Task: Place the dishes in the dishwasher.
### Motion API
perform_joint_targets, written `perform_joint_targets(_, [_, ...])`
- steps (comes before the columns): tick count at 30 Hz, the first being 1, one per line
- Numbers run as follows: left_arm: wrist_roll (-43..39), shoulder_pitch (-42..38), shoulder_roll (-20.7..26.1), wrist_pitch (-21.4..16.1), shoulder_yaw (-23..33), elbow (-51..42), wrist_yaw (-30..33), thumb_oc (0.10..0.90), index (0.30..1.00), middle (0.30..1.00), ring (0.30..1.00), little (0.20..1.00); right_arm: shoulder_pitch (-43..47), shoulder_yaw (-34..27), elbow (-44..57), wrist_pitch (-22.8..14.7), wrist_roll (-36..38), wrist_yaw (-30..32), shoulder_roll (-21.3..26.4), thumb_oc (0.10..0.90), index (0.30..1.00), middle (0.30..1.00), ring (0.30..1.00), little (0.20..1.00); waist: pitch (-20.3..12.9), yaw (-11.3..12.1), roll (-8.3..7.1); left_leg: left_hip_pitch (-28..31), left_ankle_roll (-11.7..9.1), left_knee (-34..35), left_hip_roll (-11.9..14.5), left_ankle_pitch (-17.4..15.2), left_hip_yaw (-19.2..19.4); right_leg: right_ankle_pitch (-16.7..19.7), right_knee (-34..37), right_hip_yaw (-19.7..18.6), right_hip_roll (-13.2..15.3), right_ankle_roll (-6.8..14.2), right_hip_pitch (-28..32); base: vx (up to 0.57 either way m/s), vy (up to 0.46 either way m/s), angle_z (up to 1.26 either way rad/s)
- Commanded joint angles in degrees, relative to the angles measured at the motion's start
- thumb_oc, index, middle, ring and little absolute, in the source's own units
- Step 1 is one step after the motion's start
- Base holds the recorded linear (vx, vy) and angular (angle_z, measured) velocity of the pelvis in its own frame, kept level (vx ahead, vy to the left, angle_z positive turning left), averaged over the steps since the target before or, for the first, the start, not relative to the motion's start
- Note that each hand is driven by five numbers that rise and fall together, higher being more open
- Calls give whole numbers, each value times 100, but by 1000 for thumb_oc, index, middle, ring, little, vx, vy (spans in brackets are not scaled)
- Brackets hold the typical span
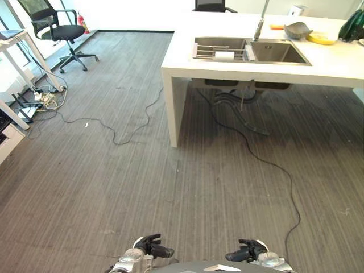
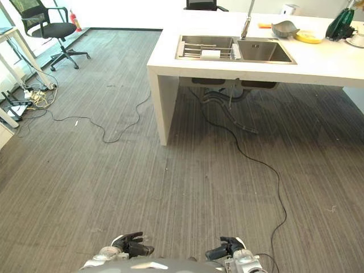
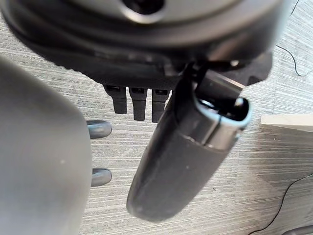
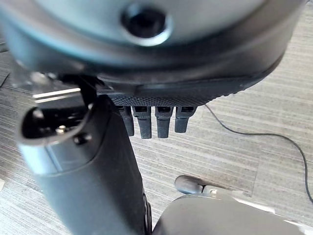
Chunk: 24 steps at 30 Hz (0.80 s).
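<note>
On a white counter (image 1: 176, 68) ahead and to the right, a double steel sink (image 1: 276, 52) holds a wire rack (image 1: 213, 52) with a white item (image 1: 223, 56) on it. Behind the sink lie a grey bowl (image 1: 297, 29) and a yellow dish (image 1: 322, 38), with a dark green object (image 1: 354, 25) beside them. My left hand (image 1: 152, 247) and right hand (image 1: 248, 251) hang low at the view's bottom edge, far from the counter. Both are open and hold nothing. Their fingers (image 3: 139, 103) (image 4: 156, 121) hang straight over the carpet.
Grey carpet stretches between me and the counter. A thin cable (image 1: 114, 133) snakes across the floor to the left. A black office chair (image 1: 60, 31) and a white desk leg (image 1: 42, 62) with a tangle of plugs (image 1: 40, 101) stand at the far left.
</note>
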<state>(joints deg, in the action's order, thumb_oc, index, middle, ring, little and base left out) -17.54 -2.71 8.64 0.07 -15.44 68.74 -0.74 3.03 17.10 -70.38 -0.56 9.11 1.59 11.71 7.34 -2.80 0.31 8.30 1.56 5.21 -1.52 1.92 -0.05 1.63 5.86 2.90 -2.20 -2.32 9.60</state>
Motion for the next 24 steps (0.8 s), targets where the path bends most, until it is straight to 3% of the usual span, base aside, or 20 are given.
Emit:
perform_joint_targets(1, [-254, -384, -244, -165, -354, -142, 14, 800, 900, 900, 900, 900, 348, 234, 149, -103, 146, 19, 6, 800, 900, 900, 900, 900, 124, -21, 74, -77, -427, -490, 411, -465, 303, -723, -164, 23, 176, 394, -95, 7, -43, -5])
perform_joint_targets(2, [-255, -383, -244, -164, -354, -145, 15, 800, 900, 900, 900, 900, 347, 234, 150, -102, 146, 19, 6, 800, 900, 900, 900, 900, 121, -21, 75, -85, -428, -500, 411, -471, 302, -724, -165, 23, 176, 393, -98, 7, -90, -8])
perform_joint_targets(5, [-566, -303, -210, -171, -487, -717, 54, 800, 900, 900, 900, 900, 342, 305, 359, -106, 162, 40, 61, 800, 900, 900, 900, 900, 280, -3, 22, -526, -534, -1558, 434, -576, 299, -789, -284, -58, 155, 285, -125, 19, -138, -6])
perform_joint_targets(6, [-901, -206, -140, -195, -547, -1357, 88, 800, 900, 900, 900, 900, 281, 381, 617, -104, 151, 41, 136, 800, 900, 900, 900, 900, 464, 91, -41, -1042, -610, -2671, 390, -256, 195, -799, -255, -109, 176, 206, -1, 17, -162, -8])
perform_joint_targets(7, [-905, -199, -136, -188, -550, -1369, 91, 800, 900, 900, 900, 900, 277, 380, 621, -101, 151, 41, 136, 800, 900, 900, 900, 900, 462, 83, -33, -1069, -615, -2716, 400, -276, 181, -798, -253, -99, 164, 203, -1, 45, -187, -11])
perform_joint_targets(9, [-1294, 8, -39, -195, -702, -2182, 161, 800, 900, 900, 900, 900, 230, 456, 873, -27, 88, 81, 259, 800, 900, 900, 900, 900, 678, 192, -86, -1665, -632, -4103, 229, -26, 149, -856, -227, -116, 266, 124, 187, 83, -106, -11])
perform_joint_targets(10, [-1294, 8, -39, -194, -702, -2183, 161, 800, 900, 900, 900, 900, 230, 456, 873, -27, 88, 81, 259, 800, 900, 900, 900, 900, 677, 190, -84, -1668, -633, -4108, 231, -28, 146, -856, -227, -115, 264, 123, 186, 115, -49, -10])
perform_joint_targets(13, [-1295, 120, 84, -132, -791, -2537, 152, 800, 900, 900, 900, 900, 177, 429, 904, 30, 12, 143, 334, 800, 900, 900, 900, 900, 713, 252, 23, -2131, -610, -3364, 309, 67, 611, -1034, -160, -57, 270, 147, 412, 224, 31, -5])
perform_joint_targets(14, [-1239, 257, 110, -91, -750, -2566, 169, 800, 900, 900, 900, 900, 115, 378, 872, 56, -59, 168, 332, 800, 900, 900, 900, 900, 636, 339, 196, -2296, -544, -2099, 449, 179, 898, -1174, -102, -97, 139, 244, 577, 334, 90, 13])
perform_joint_targets(15, [-1237, 271, 110, -90, -756, -2571, 171, 800, 900, 900, 900, 900, 101, 377, 874, 55, -61, 168, 333, 800, 900, 900, 900, 900, 652, 363, 154, -2190, -537, -1982, 401, 216, 944, -1194, -99, -115, 195, 257, 620, 511, 135, 13])
perform_joint_targets(16, [-1188, 377, 74, -63, -720, -2485, 173, 800, 900, 900, 900, 900, 93, 350, 870, 56, -106, 188, 330, 800, 900, 900, 900, 900, 566, 465, 290, -2282, -564, -1008, 417, 531, 984, -1340, -86, -198, 76, 304, 788, 265, 60, 12])
perform_joint_targets(19, [-1143, 456, 72, -55, -625, -2305, 199, 800, 900, 900, 900, 900, 150, 405, 835, 53, -195, 223, 304, 800, 900, 900, 900, 900, 484, 658, 277, -2360, -584, -308, 366, 793, 750, -1585, -115, -461, 114, 329, 1134, 401, 73, -4])
perform_joint_targets(21, [-1113, 537, 107, -49, -533, -2268, 215, 800, 900, 900, 900, 900, 152, 417, 876, 49, -208, 210, 275, 800, 900, 900, 900, 900, 415, 669, 270, -2207, -515, -287, 367, 796, 721, -1674, -183, -576, 104, 320, 1194, 334, 66, -82])
perform_joint_targets(22, [-1044, 524, 160, -90, -432, -2302, 333, 800, 900, 900, 900, 900, 174, 370, 919, 22, -137, 235, 213, 800, 900, 900, 900, 900, 299, 684, 213, -2081, -460, -225, 310, 1067, 745, -1650, -389, -546, 140, 371, 1176, 236, 45, -80])
perform_joint_targets(24, [-885, 541, 249, -157, -406, -2536, 422, 800, 900, 900, 900, 900, 163, 369, 1047, 7, -93, 253, 182, 800, 900, 900, 900, 900, 230, 699, 133, -2008, -406, -223, 237, 1020, 738, -1628, -601, -559, 209, 437, 1101, 290, 60, -58])
